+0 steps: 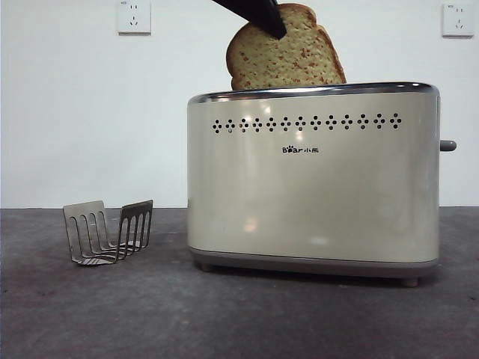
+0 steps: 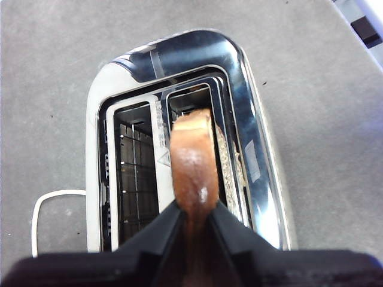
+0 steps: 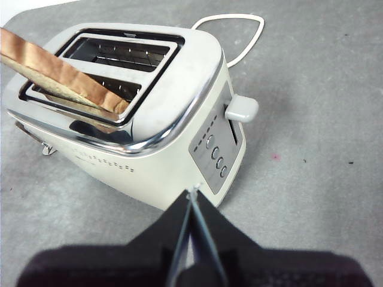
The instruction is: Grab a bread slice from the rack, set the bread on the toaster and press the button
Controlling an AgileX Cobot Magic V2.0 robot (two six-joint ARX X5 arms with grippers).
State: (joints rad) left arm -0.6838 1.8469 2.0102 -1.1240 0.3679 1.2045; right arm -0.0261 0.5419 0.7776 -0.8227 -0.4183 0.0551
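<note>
The slice of bread point(image 1: 284, 58) stands upright, its lower part inside one slot of the cream toaster point(image 1: 314, 187). My left gripper point(image 1: 271, 22) is shut on its top crust from above; in the left wrist view its jaws point(image 2: 194, 221) pinch the brown crust point(image 2: 192, 161) over the slot nearer the front camera. The bread also shows in the right wrist view point(image 3: 60, 75). The grey lever button point(image 1: 447, 145) sticks out of the toaster's right end; it also shows in the right wrist view point(image 3: 242, 109). My right gripper point(image 3: 192, 200) is shut and empty, apart from that end. The silver rack point(image 1: 108, 230) stands empty at the left.
The toaster's second slot point(image 2: 134, 173) is empty. A white power cord point(image 3: 236, 36) loops on the table behind the toaster. A row of small round buttons point(image 3: 215, 155) sits below the lever. Two white wall sockets point(image 1: 133, 16) are on the back wall.
</note>
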